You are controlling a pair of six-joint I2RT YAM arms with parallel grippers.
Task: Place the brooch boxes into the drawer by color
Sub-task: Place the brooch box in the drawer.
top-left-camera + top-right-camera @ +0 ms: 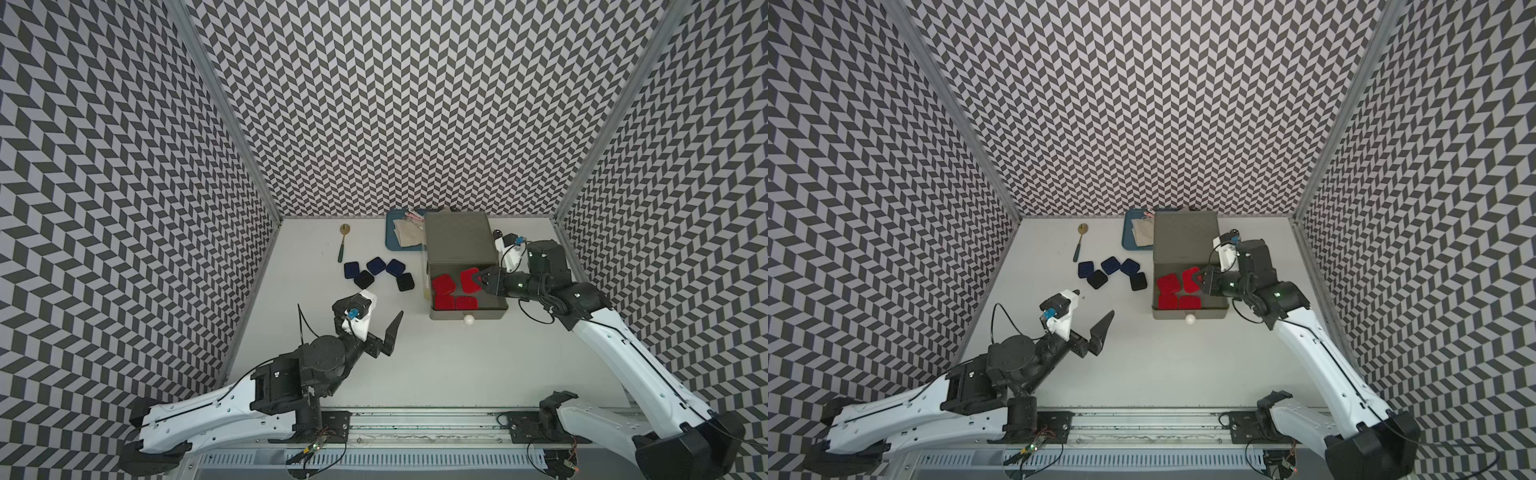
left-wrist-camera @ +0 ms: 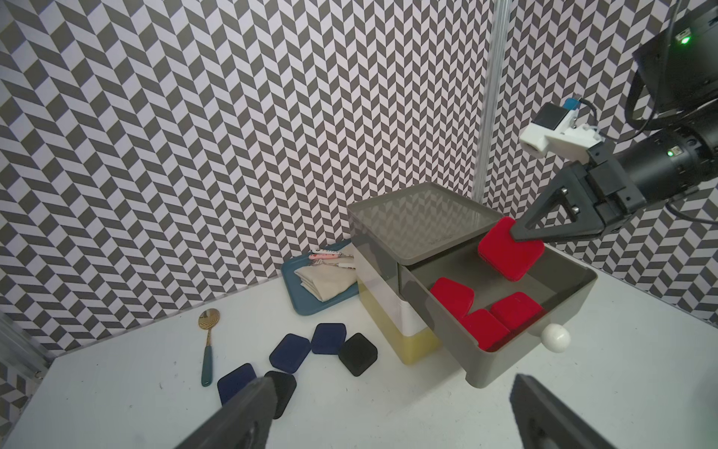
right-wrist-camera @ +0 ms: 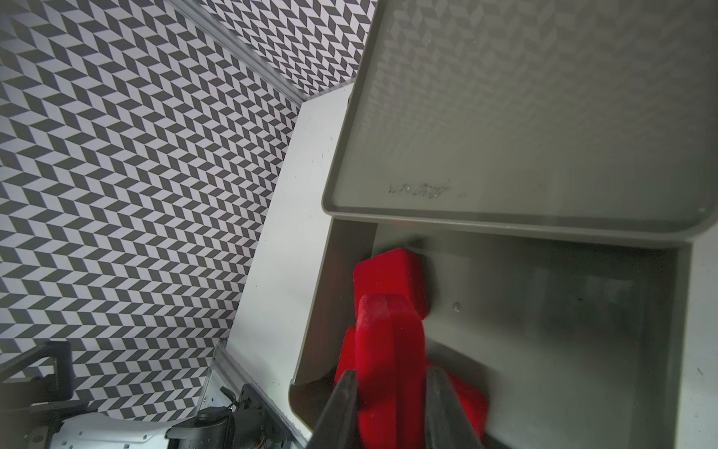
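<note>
Low and left of centre in both top views, the left gripper (image 1: 383,304) hangs over the matte white tabletop (image 1: 415,374), its two black wedge-shaped fingers (image 1: 395,328) spread fully apart and holding nothing. Above it, near the back wall, lies a spoon (image 1: 343,243) with a gold metal bowl and slim dark green handle. Just right of the spoon, five rounded-square cases with a soft matte finish lie flat in a loose cluster: three navy blue brooch boxes (image 1: 376,265) and two black brooch boxes (image 1: 363,279), some touching. Behind them a blue rectangular plastic tray (image 1: 389,239) holds a folded beige cloth (image 1: 409,235). Right of centre stands the boxy plastic drawer chest (image 1: 459,239), grey on top, with white and translucent yellow tiers below in the left wrist view. Its grey top drawer (image 1: 490,314) is pulled out, a white ball knob (image 1: 468,319) on its front; three red brooch boxes (image 1: 443,284) lie flat along its left side and front. The right gripper (image 1: 480,279) reaches in from the right, its fingers narrowed onto a fourth red brooch box (image 2: 509,252), pinched by its flat faces and held tilted over the drawer's back part, close to the chest's front.
</note>
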